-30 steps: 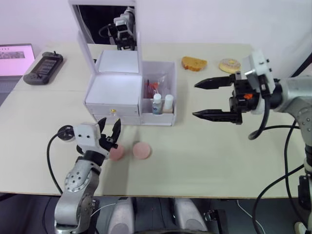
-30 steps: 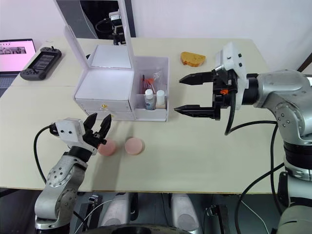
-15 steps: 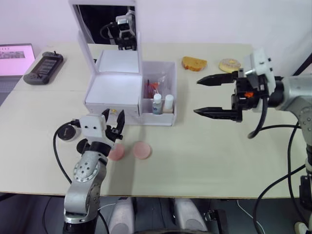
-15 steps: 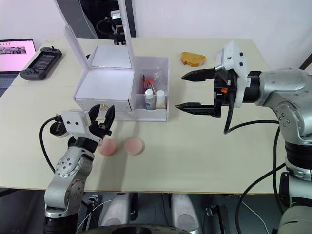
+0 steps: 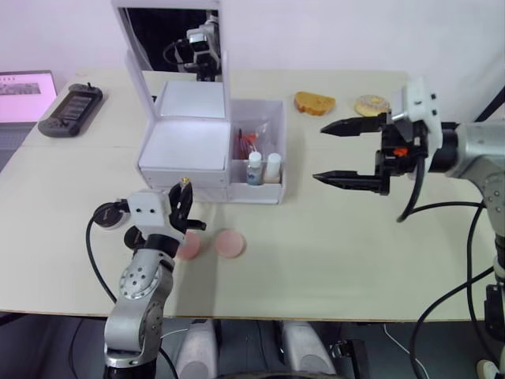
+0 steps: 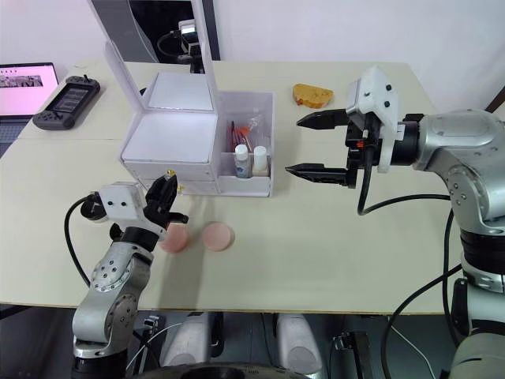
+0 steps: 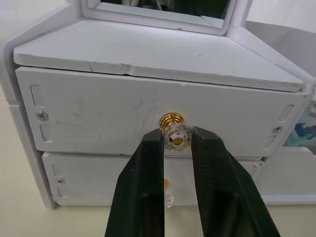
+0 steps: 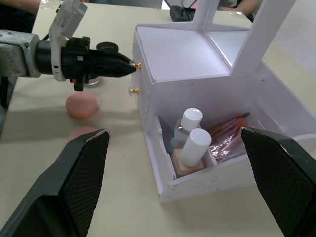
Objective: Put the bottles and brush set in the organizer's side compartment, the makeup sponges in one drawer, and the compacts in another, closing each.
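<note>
Table point(image 5: 331, 237): pale top, broad bare room to the right of the organizer point(image 5: 185, 146) and in front of it.

Organizer: white box, mirror lid point(image 5: 170, 35) upright at its rear edge; both front drawers shut flush. Side compartment point(image 5: 256, 162) on the organizer's right part holds the two bottles point(image 5: 254, 168) upright at its front and the brush set point(image 5: 251, 138) leaning behind them.

Right gripper point(image 5: 331, 151): fingers spread wide, holding nothing, hanging above the table well to the right of the organizer.

Left gripper point(image 7: 176, 140): at the organizer's front face, its fingers point(image 7: 148, 168) pinched on the small gold-and-clear knob point(image 7: 174, 134) of the upper drawer point(image 7: 98, 116); the lower drawer's knob point(image 7: 167, 185) sits just beneath.

Makeup sponges point(image 5: 230, 243): two pink rounds lying flat just in front of the organizer, close together, one partly hidden by the left gripper.

Two black compacts lie in front of the organizer's left corner, beside the left arm.
</note>
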`<state>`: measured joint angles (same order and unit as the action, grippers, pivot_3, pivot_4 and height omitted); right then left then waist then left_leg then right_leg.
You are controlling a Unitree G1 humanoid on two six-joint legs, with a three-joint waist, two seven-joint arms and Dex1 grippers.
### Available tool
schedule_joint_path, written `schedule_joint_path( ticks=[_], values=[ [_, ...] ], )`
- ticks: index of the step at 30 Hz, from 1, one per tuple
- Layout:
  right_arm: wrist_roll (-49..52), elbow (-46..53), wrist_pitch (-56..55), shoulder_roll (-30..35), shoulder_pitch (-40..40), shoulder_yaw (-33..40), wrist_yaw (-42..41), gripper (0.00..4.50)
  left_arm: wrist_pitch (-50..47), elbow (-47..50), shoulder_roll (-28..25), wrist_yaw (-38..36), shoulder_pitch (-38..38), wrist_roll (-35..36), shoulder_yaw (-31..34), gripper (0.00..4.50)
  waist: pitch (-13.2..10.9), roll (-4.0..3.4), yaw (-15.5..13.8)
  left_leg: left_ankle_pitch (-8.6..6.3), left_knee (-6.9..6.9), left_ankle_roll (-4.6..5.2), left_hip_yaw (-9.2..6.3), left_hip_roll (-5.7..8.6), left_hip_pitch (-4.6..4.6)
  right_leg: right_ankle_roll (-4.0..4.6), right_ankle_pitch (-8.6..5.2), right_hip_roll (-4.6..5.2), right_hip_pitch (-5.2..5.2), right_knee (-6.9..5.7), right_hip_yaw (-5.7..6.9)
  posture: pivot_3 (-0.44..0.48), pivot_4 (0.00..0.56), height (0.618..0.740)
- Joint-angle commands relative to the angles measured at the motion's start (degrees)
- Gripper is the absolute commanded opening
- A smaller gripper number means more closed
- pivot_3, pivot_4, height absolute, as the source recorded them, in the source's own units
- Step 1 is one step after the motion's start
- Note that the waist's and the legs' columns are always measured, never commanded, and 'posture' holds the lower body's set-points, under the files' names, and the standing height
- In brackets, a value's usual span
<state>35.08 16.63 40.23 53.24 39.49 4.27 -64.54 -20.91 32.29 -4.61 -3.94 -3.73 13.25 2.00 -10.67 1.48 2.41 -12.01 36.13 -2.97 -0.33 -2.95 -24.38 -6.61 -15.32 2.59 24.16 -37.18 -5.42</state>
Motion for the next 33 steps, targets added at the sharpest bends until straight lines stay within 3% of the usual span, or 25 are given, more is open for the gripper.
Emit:
schedule_joint_path(
  ticks=[1, 9, 24, 27, 33],
  values=[
    [-0.1, 1.7, -0.9, 0.8, 1.5, 0.6, 0.1, 4.50, 1.0, 1.6, 0.2, -0.3, 0.6, 0.6, 0.3, 0.27, 0.0, 0.00, 0.0, 0.00, 0.00, 0.00, 0.00, 0.00, 0.00, 0.01, 0.00, 0.00, 0.00, 0.00, 0.00, 0.000, 0.150, 0.740],
    [0.3, 1.7, -0.9, 0.0, 2.2, -0.2, 0.4, 4.50, 2.1, 3.7, -0.4, -0.3, -1.7, -1.1, 0.4, 0.27, 0.0, 0.00, 0.1, 0.00, -0.01, 0.00, 0.00, 0.00, 0.00, 0.02, -0.01, 0.00, 0.00, 0.00, 0.00, 0.000, 0.150, 0.740],
    [0.5, 0.3, -1.9, -1.9, 2.9, -1.9, -1.0, 4.50, 0.6, 16.4, -2.5, -2.6, -15.3, 1.3, -0.3, 0.27, 0.0, 0.01, 0.3, -0.01, -0.04, 0.02, 0.02, -0.01, -0.01, 0.08, -0.05, 0.01, 0.05, 0.06, -0.01, 0.000, 0.150, 0.740],
    [-0.2, -1.0, -2.6, -2.6, 3.3, -2.9, -1.5, 4.50, 1.1, 20.9, -2.5, -3.3, -21.7, 3.6, 0.6, 0.27, 0.0, 0.11, 1.1, -0.03, -0.04, 0.05, 0.03, -0.01, -0.04, 0.08, -0.05, 0.01, 0.10, 0.10, -0.02, 0.000, 0.150, 0.740],
    [-0.3, -1.8, -3.1, -3.8, 3.4, -3.9, -2.1, 4.50, 0.9, 23.9, -3.2, -2.6, -25.0, 3.4, 0.1, 0.27, 0.0, 0.10, 1.7, -0.41, -0.02, 0.67, 0.24, 0.01, -0.08, -0.07, -0.11, 0.05, 0.12, 0.23, -0.17, 0.000, 0.150, 0.740]
  ],
)
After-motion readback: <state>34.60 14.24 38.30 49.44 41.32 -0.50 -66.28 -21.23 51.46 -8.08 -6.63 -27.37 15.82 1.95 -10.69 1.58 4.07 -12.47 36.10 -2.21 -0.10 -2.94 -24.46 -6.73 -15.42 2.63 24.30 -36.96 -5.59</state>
